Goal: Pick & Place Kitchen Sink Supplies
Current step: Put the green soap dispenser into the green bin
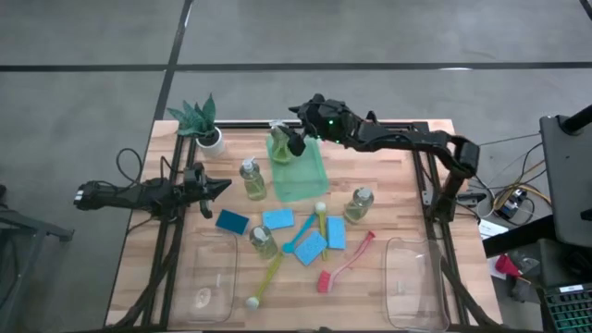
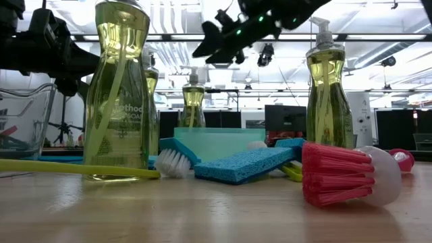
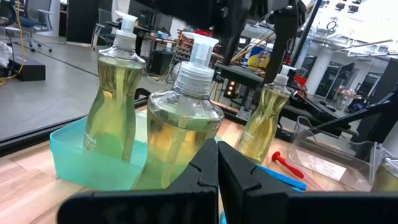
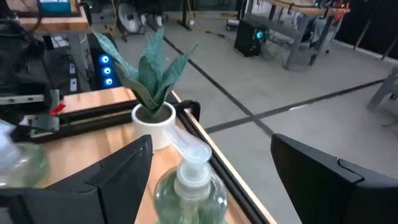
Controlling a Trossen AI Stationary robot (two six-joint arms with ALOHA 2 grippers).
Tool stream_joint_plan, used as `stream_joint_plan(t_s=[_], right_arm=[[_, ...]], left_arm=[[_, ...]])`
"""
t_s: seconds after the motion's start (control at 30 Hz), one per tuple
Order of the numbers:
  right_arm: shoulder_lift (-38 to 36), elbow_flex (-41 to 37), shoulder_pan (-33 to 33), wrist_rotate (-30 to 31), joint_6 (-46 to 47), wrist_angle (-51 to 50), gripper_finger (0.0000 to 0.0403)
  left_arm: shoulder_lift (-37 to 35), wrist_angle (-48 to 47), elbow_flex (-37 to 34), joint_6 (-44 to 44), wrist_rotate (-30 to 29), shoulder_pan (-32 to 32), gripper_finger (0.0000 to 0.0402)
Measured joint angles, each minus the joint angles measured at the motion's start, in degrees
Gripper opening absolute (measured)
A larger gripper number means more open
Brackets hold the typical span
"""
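L gripper sits parked at the table's left edge, jaws shut on nothing – it waits clear of the work. Just beside its tip stands one bottle; farther right the sponges and brushes lie scattered mid-table w/ two more bottles, not yet sorted. The green tray at the back holds a fourth bottle, upright in its far-left corner. R gripper hovers at that bottle's pump, jaws wide and apart from it – prob. a release, bottle standing on its own.
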Motion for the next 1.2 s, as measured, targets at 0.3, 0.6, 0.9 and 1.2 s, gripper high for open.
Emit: stream_joint_plan(t_s=[0.3,0.6,0.9,1.2], right_arm=[[-13.0,0.0,1.7,-6.6,3.7,-18.3,0.0324],[-30.6,0.0,6.6,-7.3,3.7,-36.1,0.0315],[-46.0,-3.1,14.5,-7.2,11.0,-52.5,0.0304],[-61.1,-16.5,24.0,-7.2,22.5,-57.8,0.0308]], left_arm=[[0.0,0.0,0.0,0.0,0.0,0.0,0.0000],[0.0,0.0,0.0,0.0,0.0,0.0,0.0000],[0.0,0.0,0.0,0.0,0.0,0.0,0.0000],[0.0,0.0,0.0,0.0,0.0,0.0,0.0000]])
